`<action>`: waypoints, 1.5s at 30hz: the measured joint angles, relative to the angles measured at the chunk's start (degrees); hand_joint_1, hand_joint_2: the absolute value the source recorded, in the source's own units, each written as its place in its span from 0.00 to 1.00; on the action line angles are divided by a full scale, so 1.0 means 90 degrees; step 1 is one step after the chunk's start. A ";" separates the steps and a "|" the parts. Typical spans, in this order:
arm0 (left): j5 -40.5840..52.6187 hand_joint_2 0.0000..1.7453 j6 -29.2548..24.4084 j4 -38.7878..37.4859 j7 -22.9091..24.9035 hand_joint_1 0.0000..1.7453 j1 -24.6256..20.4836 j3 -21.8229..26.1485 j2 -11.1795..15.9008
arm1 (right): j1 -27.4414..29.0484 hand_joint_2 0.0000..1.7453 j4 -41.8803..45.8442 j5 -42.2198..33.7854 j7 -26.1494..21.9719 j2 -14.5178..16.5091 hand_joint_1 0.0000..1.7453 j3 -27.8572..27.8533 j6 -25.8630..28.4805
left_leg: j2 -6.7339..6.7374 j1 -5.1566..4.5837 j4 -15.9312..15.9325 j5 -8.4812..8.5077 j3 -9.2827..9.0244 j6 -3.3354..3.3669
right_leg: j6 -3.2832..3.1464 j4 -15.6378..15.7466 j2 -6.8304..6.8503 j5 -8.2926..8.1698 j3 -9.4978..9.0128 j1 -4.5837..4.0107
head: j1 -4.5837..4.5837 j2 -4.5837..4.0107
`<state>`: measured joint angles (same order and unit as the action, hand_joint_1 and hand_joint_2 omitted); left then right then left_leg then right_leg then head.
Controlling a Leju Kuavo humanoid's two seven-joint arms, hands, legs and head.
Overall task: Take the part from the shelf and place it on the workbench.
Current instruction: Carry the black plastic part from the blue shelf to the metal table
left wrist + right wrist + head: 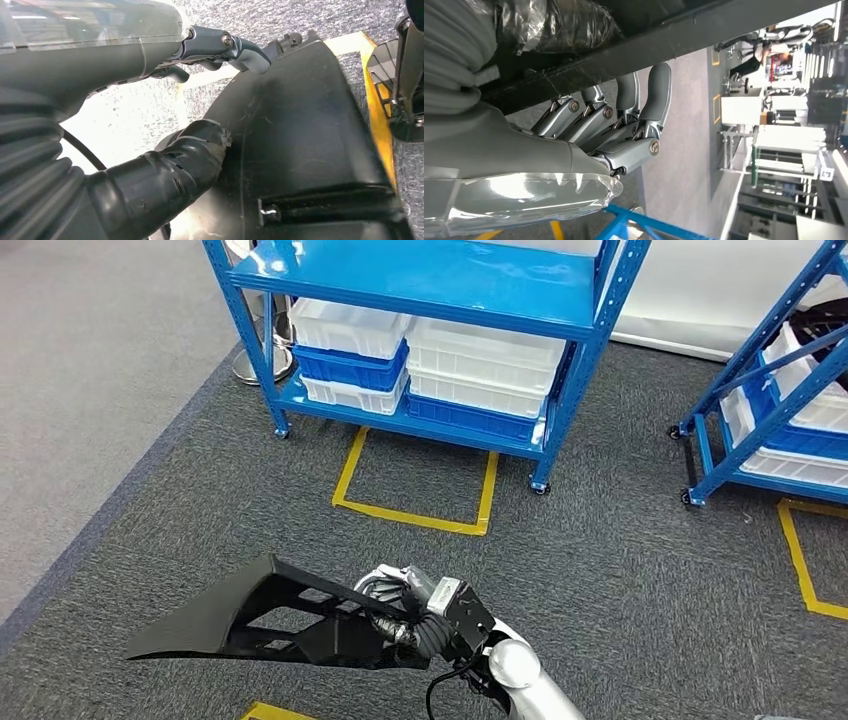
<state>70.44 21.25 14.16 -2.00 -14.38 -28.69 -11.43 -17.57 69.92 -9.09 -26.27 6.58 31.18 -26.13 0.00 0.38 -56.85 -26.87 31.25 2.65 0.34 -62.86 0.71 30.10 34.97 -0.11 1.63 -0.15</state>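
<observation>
The part (270,620) is a large black plastic panel, wedge-shaped with ribs and openings, carried low over the carpet at the bottom middle of the head view. My right hand (415,612) grips its right end, fingers wrapped round the frame. In the right wrist view those fingers (624,125) curl under the part's dark edge (684,40). In the left wrist view my left hand's taped thumb (195,155) presses on the part's smooth black face (310,125) and its fingers (235,47) hook over the rim.
A blue shelf rack (440,300) with white and blue bins (480,370) stands ahead on castors, behind a yellow floor-tape square (415,510). A second blue rack (780,400) stands at the right. Open dark carpet lies between; lighter floor (90,370) runs along the left.
</observation>
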 joint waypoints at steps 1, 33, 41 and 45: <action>0.0003 1.00 0.0000 0.0000 -0.0004 0.00 -0.0001 -0.0008 0.0000 | 0.0003 1.00 0.0006 0.0005 -0.0006 -0.0002 1.00 -0.0006 0.0005 | -0.0025 -0.0002 0.0001 0.0019 0.0025 0.0021 | 0.0023 -0.0385 -0.0035 0.0215 0.0172 0.0016 | 0.0001 0.0000; -0.0114 1.00 -0.0191 -0.0003 0.0053 0.00 -0.0097 -0.0252 0.0022 | 0.0004 1.00 0.0138 0.0149 -0.0180 0.0015 1.00 -0.0062 -0.0212 | -0.0066 -0.0009 -0.0037 0.0129 0.0187 -0.0016 | 0.0062 -0.0971 0.0001 0.0478 0.0424 0.0063 | -0.0027 0.0000; -0.0447 1.00 -0.0139 -0.0005 0.0316 0.00 -0.0208 -0.0042 -0.0064 | -0.0355 1.00 -0.0127 0.0029 -0.0172 0.0223 1.00 0.0017 -0.0540 | -0.0600 0.0014 -0.0205 0.0130 0.0334 -0.0180 | -0.0002 0.0297 -0.0486 -0.0261 -0.0124 0.0113 | -0.0027 0.0000; -0.0601 1.00 -0.0138 -0.0005 0.0446 0.00 -0.0237 0.0093 -0.0076 | -0.0545 1.00 -0.0279 -0.0032 -0.0168 0.0411 1.00 0.0084 -0.0670 | -0.0482 0.0040 -0.0408 0.0020 0.0508 -0.0322 | -0.0138 0.0390 -0.0260 -0.0323 -0.0133 0.0137 | -0.0043 0.0000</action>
<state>65.04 20.00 14.12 2.01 -16.51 -27.85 -12.12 -22.48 67.41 -9.38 -27.77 10.28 31.94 -32.16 -4.34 0.73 -60.52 -26.70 35.82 -0.25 -0.90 -59.36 -1.62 27.19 33.77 1.12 1.25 -0.15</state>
